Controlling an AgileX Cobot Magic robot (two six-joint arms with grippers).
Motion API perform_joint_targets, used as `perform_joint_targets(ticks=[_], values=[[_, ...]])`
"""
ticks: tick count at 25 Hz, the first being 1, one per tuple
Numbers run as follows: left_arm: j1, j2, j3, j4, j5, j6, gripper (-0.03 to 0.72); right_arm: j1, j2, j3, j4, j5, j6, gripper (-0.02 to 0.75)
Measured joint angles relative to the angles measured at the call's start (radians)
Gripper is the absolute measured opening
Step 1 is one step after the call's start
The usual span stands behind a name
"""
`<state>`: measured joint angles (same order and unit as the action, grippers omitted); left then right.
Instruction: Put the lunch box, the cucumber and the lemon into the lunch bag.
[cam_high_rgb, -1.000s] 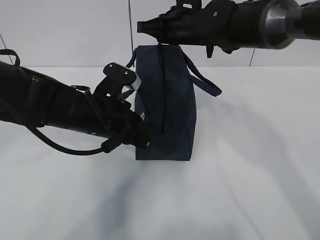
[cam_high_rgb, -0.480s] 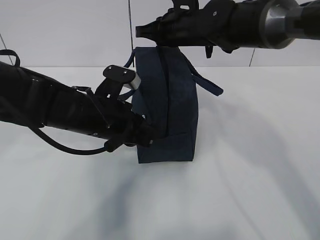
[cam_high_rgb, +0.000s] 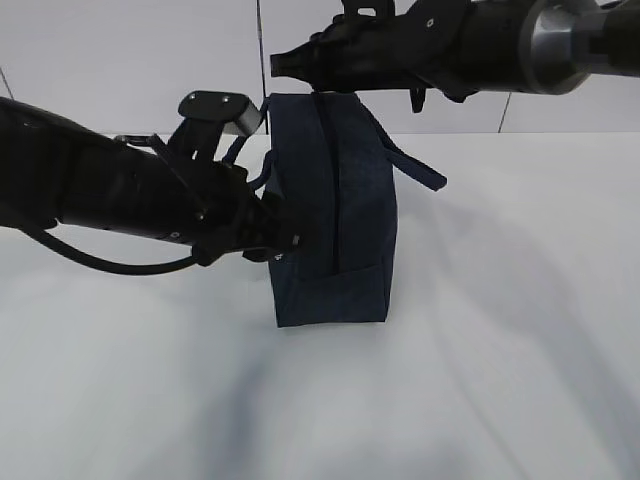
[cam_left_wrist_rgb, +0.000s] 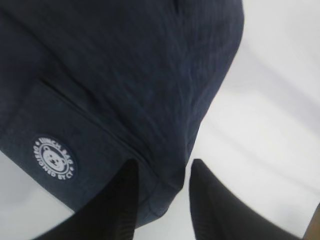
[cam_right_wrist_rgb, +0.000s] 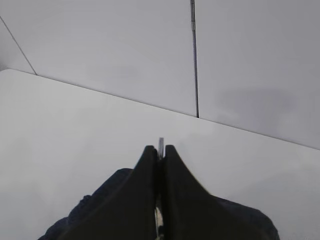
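The dark navy lunch bag (cam_high_rgb: 335, 210) stands on end on the white table, its zipper running down the side that faces me. My left gripper (cam_high_rgb: 285, 240) is at the bag's left face. In the left wrist view it (cam_left_wrist_rgb: 162, 172) is open and straddles a corner of the bag (cam_left_wrist_rgb: 125, 75), near the round white logo (cam_left_wrist_rgb: 54, 158). My right gripper (cam_high_rgb: 283, 62) is above the bag's top end. In the right wrist view it (cam_right_wrist_rgb: 160, 150) is shut on a thin silver ring pull (cam_right_wrist_rgb: 161, 142). The lunch box, the cucumber and the lemon are out of view.
One padded handle (cam_high_rgb: 415, 165) hangs off the bag's right side. The white table (cam_high_rgb: 500, 330) stretches around the bag, with a pale wall (cam_right_wrist_rgb: 100, 45) behind it.
My left gripper has moved up the bag's left side, from near the bottom to mid-height. The bag has shifted slightly. My right gripper has stayed at the top.
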<state>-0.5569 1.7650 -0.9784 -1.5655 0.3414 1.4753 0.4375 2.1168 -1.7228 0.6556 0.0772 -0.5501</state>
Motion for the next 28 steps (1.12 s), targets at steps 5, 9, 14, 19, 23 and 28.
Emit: perform_joint_targets(ticks=[5, 9, 14, 19, 23, 28], values=[[0.023, -0.046, 0.000, 0.002, -0.003, -0.124, 0.260, 0.000, 0.000, 0.000, 0.000, 0.006, -0.009, 0.000], [0.063, -0.060, 0.000, 0.004, 0.045, -0.234, 0.347, 0.000, 0.000, 0.000, 0.000, 0.008, -0.011, 0.000], [0.142, -0.084, 0.000, 0.014, 0.161, -0.341, 0.396, 0.000, 0.000, 0.000, 0.000, 0.012, -0.013, 0.000], [0.213, -0.088, -0.044, 0.059, 0.289, -0.441, 0.400, 0.000, 0.000, 0.000, 0.000, 0.012, -0.019, 0.000], [0.232, -0.088, -0.113, 0.178, 0.334, -0.574, 0.400, 0.000, 0.000, 0.000, 0.000, 0.012, -0.021, 0.000], [0.249, -0.088, -0.190, 0.344, 0.347, -0.711, 0.401, 0.000, 0.000, 0.000, 0.000, 0.014, -0.021, 0.000]])
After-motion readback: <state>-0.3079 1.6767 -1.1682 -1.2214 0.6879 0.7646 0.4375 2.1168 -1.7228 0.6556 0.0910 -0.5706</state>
